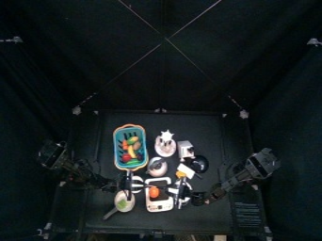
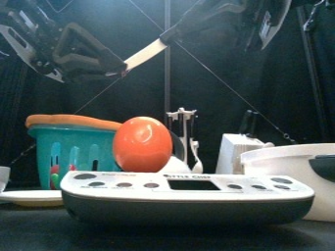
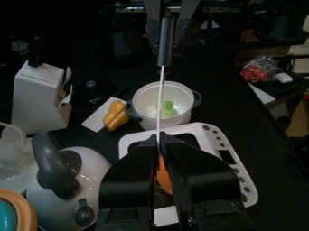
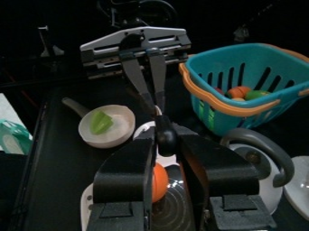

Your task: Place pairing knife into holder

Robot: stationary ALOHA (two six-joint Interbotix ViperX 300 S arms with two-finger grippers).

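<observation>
between both hands the knife is pinched, its handle in view.

From high above, the things on the table can be told apart, but the knife cannot be found there. At table height, the toy cooktop hides the very bottom of the orange ball and the foot of the holder. The bowl is cut off at the right edge, the plate at the left.
</observation>
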